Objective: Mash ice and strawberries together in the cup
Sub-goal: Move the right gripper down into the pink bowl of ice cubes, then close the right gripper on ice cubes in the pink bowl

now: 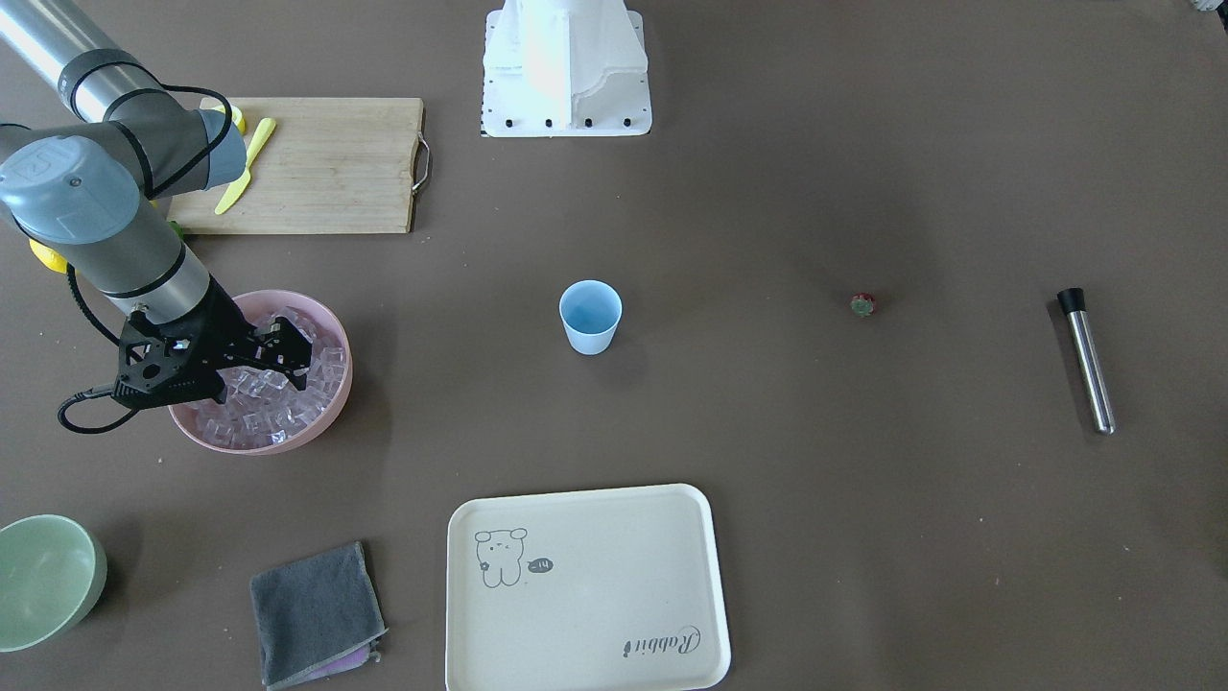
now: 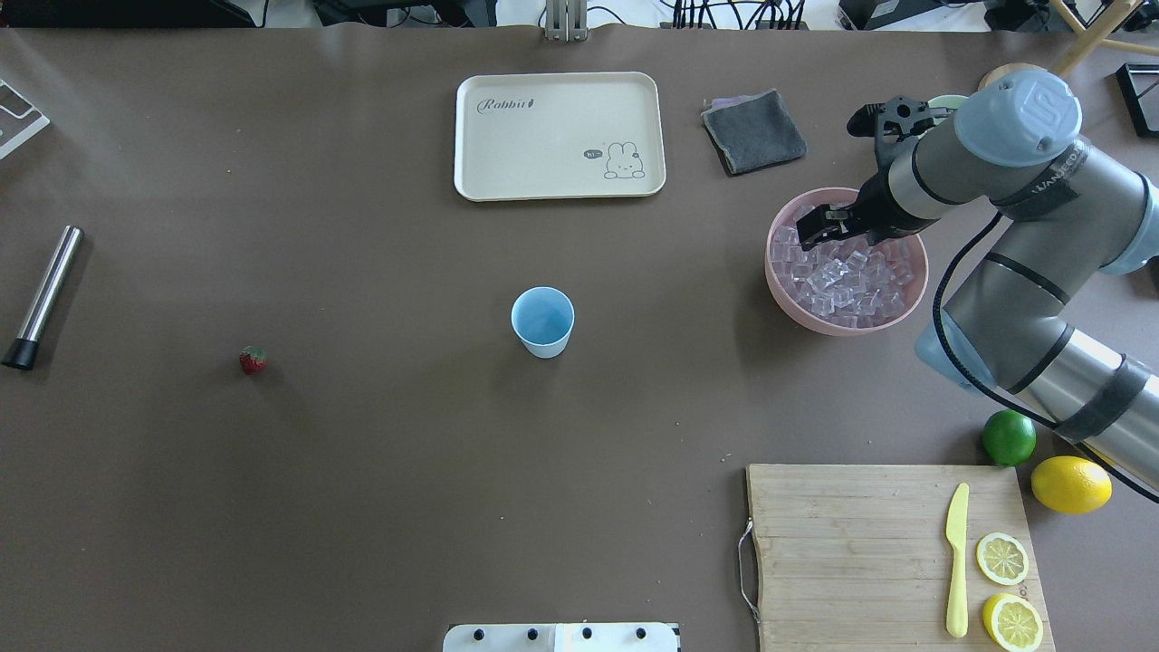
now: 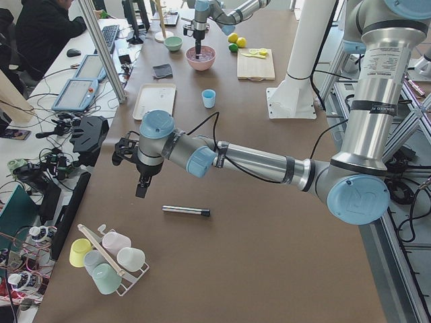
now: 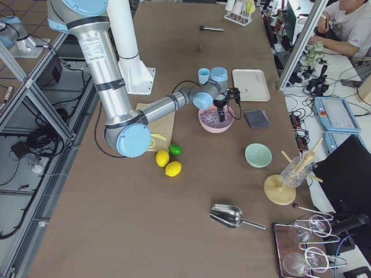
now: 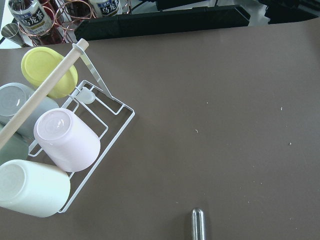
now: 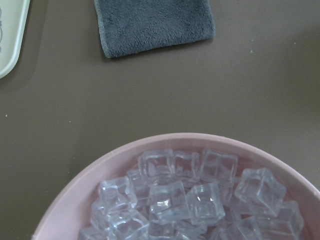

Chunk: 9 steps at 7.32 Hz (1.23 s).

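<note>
The light-blue cup stands upright mid-table and looks empty; it also shows in the overhead view. The tiny red strawberry lies alone on the table on my left side. The ice fills a wide pink bowl, seen close in the right wrist view. My right gripper hangs over the bowl just above the ice, its jaws apart and empty. My left gripper shows only in the exterior left view, above the table's left end; I cannot tell if it is open.
A steel muddler lies at the left end. A cream tray, a grey cloth and a green bowl sit on the far side. A cutting board, lime and lemon are near my right arm. A cup rack stands past the muddler.
</note>
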### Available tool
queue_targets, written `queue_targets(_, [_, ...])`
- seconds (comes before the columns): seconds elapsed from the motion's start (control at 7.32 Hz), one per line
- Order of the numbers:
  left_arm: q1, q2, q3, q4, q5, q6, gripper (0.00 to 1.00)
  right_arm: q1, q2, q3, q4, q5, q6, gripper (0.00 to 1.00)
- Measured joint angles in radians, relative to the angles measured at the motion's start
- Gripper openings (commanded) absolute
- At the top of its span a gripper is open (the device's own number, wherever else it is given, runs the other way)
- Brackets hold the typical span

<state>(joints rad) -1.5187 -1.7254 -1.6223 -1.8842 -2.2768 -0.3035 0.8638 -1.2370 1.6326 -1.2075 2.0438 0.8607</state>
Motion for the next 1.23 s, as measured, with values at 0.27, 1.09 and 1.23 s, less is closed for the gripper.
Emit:
queue_targets(0.27, [0.0,-0.004,0.008,0.0,0.0,-0.004,0.97,-0.01,-0.002,-0.01,0.0,-0.005,-0.007,0.95])
queue_targets(1.09, [0.0,-0.019,0.023,0.001,-0.001,-0.009,0.97,-0.015,-0.009,-0.005,0.0,-0.007,0.0,0.94])
queue_targets(1.23, [0.0,-0.021,0.024,0.001,-0.001,-0.009,0.97,-0.018,-0.009,-0.005,0.0,-0.007,-0.001,0.94])
